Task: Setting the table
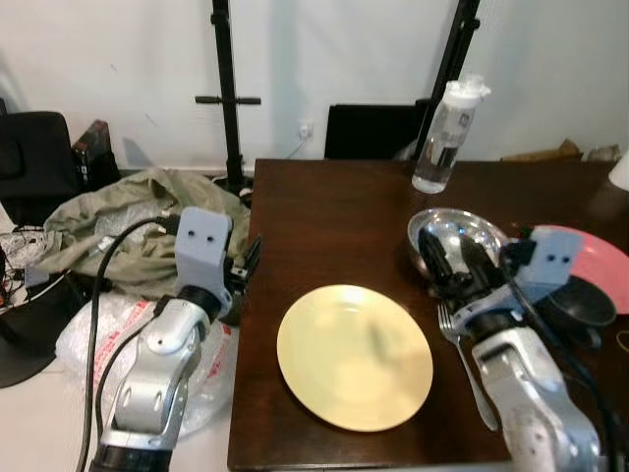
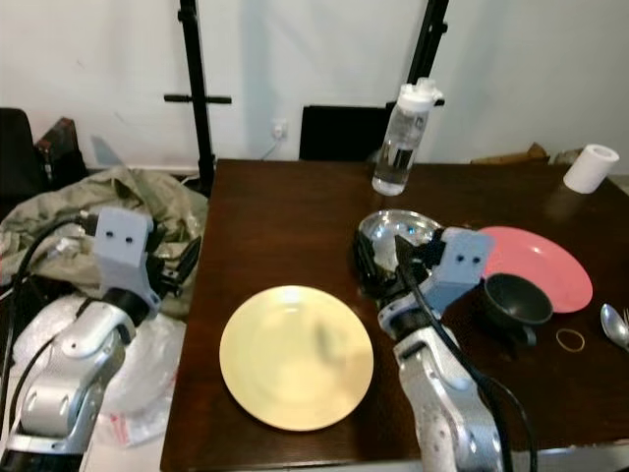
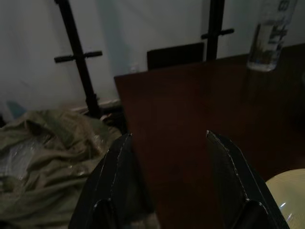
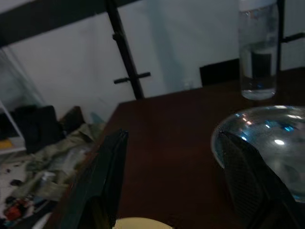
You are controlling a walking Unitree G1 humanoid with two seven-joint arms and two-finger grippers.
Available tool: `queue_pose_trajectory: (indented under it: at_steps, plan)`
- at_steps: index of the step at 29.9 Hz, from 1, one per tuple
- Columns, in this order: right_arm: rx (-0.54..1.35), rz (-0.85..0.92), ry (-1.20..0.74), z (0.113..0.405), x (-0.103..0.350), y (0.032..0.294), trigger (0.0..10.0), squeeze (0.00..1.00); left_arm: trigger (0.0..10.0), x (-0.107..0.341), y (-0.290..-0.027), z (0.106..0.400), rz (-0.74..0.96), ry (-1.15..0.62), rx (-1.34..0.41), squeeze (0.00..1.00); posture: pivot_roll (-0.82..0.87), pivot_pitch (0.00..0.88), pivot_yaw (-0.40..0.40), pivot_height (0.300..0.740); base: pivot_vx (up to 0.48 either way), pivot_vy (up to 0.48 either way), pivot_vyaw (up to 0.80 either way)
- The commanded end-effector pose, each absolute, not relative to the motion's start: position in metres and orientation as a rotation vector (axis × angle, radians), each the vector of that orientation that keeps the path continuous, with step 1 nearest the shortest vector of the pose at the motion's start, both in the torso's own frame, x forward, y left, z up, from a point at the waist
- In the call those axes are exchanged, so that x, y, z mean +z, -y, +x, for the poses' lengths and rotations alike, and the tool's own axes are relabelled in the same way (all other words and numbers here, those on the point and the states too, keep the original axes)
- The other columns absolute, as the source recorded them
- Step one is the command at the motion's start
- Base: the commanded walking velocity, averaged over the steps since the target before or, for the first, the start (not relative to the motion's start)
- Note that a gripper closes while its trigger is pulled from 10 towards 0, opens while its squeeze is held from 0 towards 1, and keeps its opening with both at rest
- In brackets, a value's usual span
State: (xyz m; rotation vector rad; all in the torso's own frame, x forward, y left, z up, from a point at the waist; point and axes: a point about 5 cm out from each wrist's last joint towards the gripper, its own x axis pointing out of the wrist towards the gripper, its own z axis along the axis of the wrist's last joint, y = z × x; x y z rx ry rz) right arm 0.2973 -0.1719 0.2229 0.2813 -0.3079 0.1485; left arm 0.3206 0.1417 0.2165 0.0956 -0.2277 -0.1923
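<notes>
While the yellow plate (image 1: pixel 355 357) sits near the table's (image 1: pixel 324 226) front-left corner, the fork (image 1: pixel 468 366) lies at its 3 o'clock — a place setting half laid. Right gripper (image 1: pixel 451 264) hovers at the steel bowl's near rim, fingers spread and empty; likely lining up for the bowl. Left gripper (image 1: pixel 243 267) idles off the table's 9 o'clock edge, fingers apart. Bottle (image 1: pixel 448 136), pink plate (image 2: pixel 536 264) and black cup (image 2: pixel 516 299) wait farther back.

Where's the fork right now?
The fork lies on the table just right of the yellow plate, beside the right gripper.
</notes>
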Motion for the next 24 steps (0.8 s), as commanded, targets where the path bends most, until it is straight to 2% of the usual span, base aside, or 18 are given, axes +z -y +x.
queue_pose_trajectory:
  at_steps: [1,8,24]
  plan:
    - [0.131,0.278,0.301,0.298,0.218,0.172,10.0,0.00,10.0,0.213,-0.141,0.318,0.086,0.215,-0.188,0.00,0.11,0.083,0.059,0.740,0.000,0.000,0.00]
    - [0.116,0.289,0.292,0.299,0.214,0.172,10.0,0.00,10.0,0.214,-0.139,0.318,0.068,0.212,-0.190,0.00,0.10,0.087,0.061,0.740,0.000,0.000,0.00]
    - [0.115,0.284,0.266,0.301,0.202,0.167,10.0,0.00,10.0,0.215,-0.137,0.317,0.065,0.214,-0.192,0.00,0.10,0.089,0.058,0.740,-0.335,0.000,0.00]
